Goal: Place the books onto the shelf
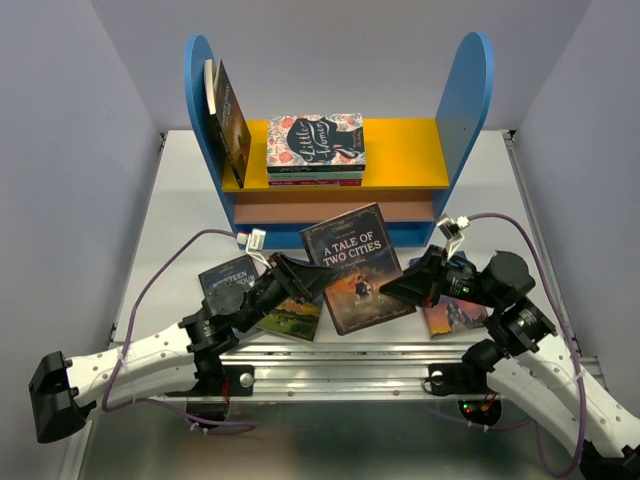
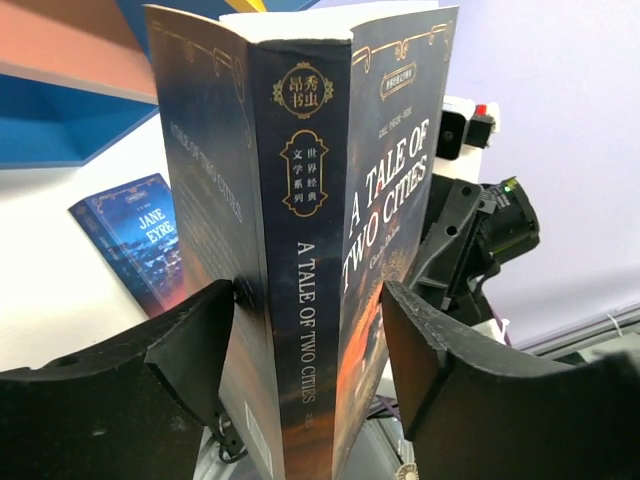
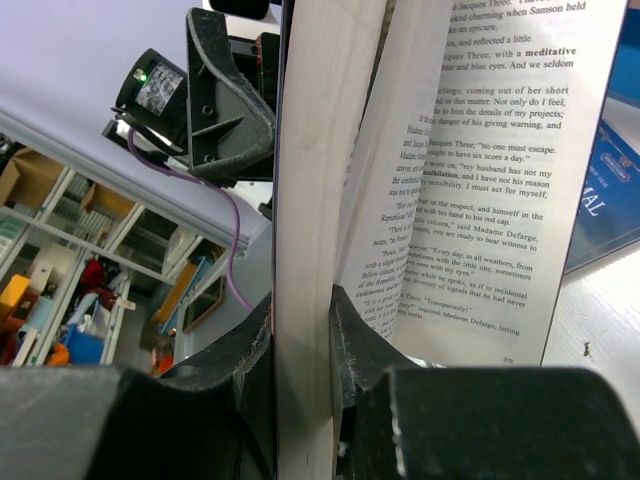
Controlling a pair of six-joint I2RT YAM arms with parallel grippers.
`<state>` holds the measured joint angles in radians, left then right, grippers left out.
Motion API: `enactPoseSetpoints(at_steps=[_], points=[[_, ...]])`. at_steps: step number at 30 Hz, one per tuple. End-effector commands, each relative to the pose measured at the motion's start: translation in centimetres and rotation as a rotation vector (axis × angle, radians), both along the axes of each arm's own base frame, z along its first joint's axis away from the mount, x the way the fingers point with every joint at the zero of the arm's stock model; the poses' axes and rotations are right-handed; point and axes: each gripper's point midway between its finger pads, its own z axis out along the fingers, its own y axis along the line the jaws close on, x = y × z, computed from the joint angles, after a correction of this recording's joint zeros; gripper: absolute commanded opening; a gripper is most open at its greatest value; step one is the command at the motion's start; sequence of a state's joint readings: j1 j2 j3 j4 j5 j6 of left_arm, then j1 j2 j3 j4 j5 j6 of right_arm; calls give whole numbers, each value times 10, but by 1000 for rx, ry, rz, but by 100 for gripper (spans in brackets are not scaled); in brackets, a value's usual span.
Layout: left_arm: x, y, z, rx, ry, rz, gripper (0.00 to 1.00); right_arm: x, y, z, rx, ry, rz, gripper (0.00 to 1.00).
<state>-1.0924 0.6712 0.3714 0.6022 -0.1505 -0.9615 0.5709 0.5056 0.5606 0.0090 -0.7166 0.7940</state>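
Top external: we find the dark blue paperback "A Tale of Two Cities" (image 1: pixel 358 268) raised off the grey counter (image 1: pixel 180 220), before the blue-sided shelf (image 1: pixel 470 100), between the left end effector (image 1: pixel 300 278) and the right end effector (image 1: pixel 400 288). The shelf's yellow board carries a floral-topped book stack (image 1: pixel 315 140) and dark leaning books (image 1: pixel 230 120).

Left wrist: the jaws straddle the spine; firm contact we cannot tell.

Right wrist: the jaws pinch the page block. We judge this a handover; the next move needs a sure left grip before release.

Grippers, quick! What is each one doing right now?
Left gripper: straddles the spine of the A Tale of Two Cities book; cannot tell if it grips.
Right gripper: closed on that book's pages.
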Motion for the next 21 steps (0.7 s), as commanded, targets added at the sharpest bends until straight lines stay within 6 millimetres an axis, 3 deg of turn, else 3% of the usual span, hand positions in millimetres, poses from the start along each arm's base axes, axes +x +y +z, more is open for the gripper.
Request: enactPoseSetpoints(at_steps=[1,6,10,12,13,16,17,19,20,21], points=[[-9,-2,16,-55,-58,-43,68,-8,-1,49,140,-195,21,1],[-10,-13,14,-32,-55,-73,53,-6,1,45,149,-195,27,1],[-8,-15,17,-25,-62,-67,31,-3,1,41,136,-196,13,1],[-7,-13,16,-25,-56,-59,7,1,0,37,118,-191,-11,1],[-7,-12,17,-28,-54,-55,0,3,0,33,104,-175,-20,1],[-5,-9,15,-19,-52,-42,0,11,-2,29,70,-175,-66,1],[-5,-7,18,-25,-59,-32,0,19,-4,19,31,-135,-112,11],[-4,-3,20,-12,-79,-17,0,37,-12,17,-27,-135,-225,53],[-4,1,32,-27,-100,-6,0,41,-16,4,-87,-91,-255,96],[-5,3,37,-26,-119,-2,0,46,-20,2,-112,-86,-288,100]])
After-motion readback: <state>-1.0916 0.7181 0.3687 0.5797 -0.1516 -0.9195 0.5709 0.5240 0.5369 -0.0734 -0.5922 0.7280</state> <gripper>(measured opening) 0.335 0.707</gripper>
